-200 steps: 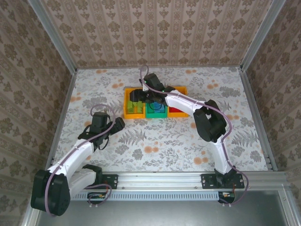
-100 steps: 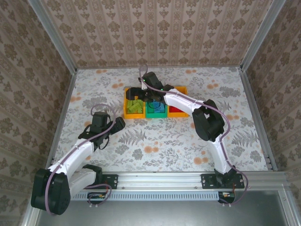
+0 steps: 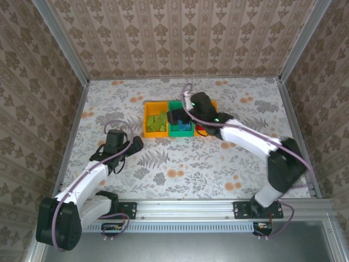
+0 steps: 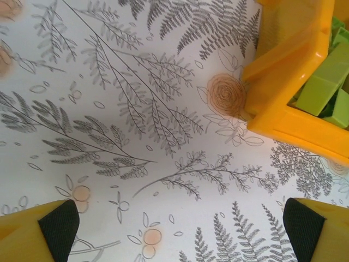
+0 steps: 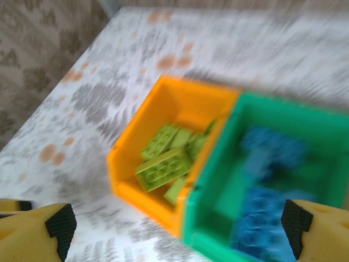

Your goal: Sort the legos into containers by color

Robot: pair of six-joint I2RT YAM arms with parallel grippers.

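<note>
I see light green studded plastic bricks [image 5: 163, 164] piled in the left orange plastic bin [image 5: 163, 106], and blue bricks [image 5: 267, 207] in the green middle bin [image 5: 283, 109] joined to it. The row sits far and central on the flower-print table [image 3: 180, 158]. My right gripper [image 5: 178, 222] hovers above these bins, jaws wide apart and empty. My left gripper [image 4: 180, 224] hangs over bare table by the orange bin's near corner, jaws likewise apart.

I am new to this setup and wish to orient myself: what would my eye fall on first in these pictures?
The three joined bins at the far middle of the table: light green bricks lie in the left orange bin, blue bricks in the green middle bin. The right hand hangs open over the green one; the left hand is open nearer, left of them.
</note>
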